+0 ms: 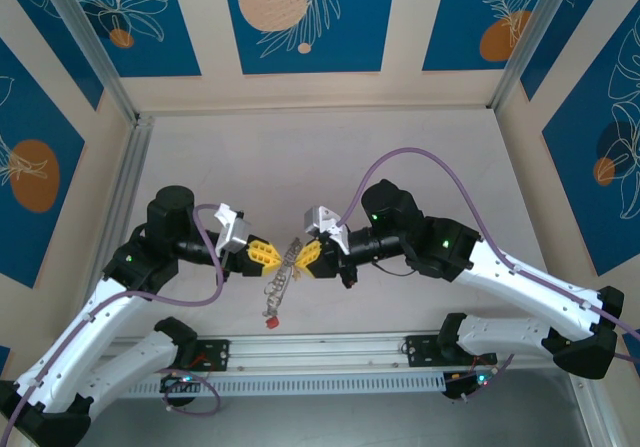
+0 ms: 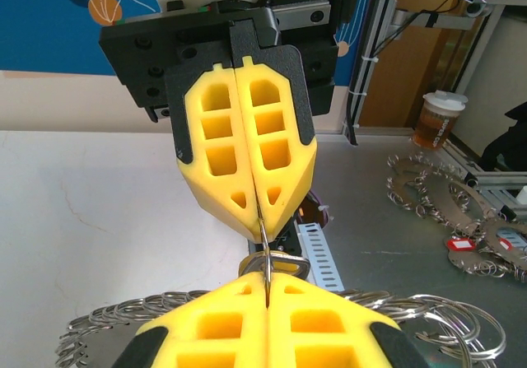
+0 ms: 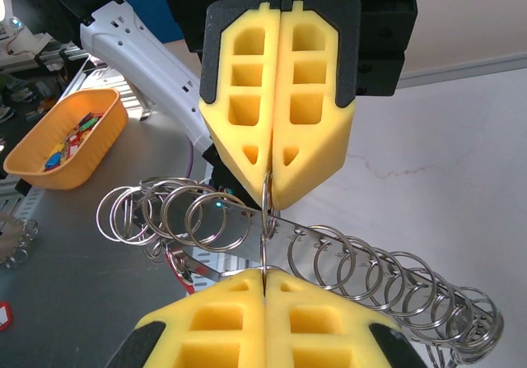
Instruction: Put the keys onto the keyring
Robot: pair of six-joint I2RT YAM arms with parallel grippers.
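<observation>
My left gripper [image 1: 268,255] and right gripper [image 1: 305,257] meet tip to tip above the table's middle, both shut. Between them is the keyring [image 3: 265,220], a thin silver hoop seen edge-on, pinched by my right gripper [image 3: 263,276] on one side and by the left fingers [image 3: 247,150] on the other. In the left wrist view the keyring [image 2: 263,240] runs from my left gripper [image 2: 268,279] up into the right fingers [image 2: 284,170]. Many small rings dangle under it as a silvery bunch ending in a red tag [image 1: 270,320]. A flat metal strip [image 3: 354,240] carrying several small rings crosses the hoop.
A slotted aluminium rail [image 1: 320,352] runs along the near table edge between the arm bases. Off the table lie more ring bunches [image 2: 428,191] with red tags [image 2: 461,244], a cup [image 2: 436,121], and an orange basket [image 3: 70,137]. Frame posts stand at the back corners.
</observation>
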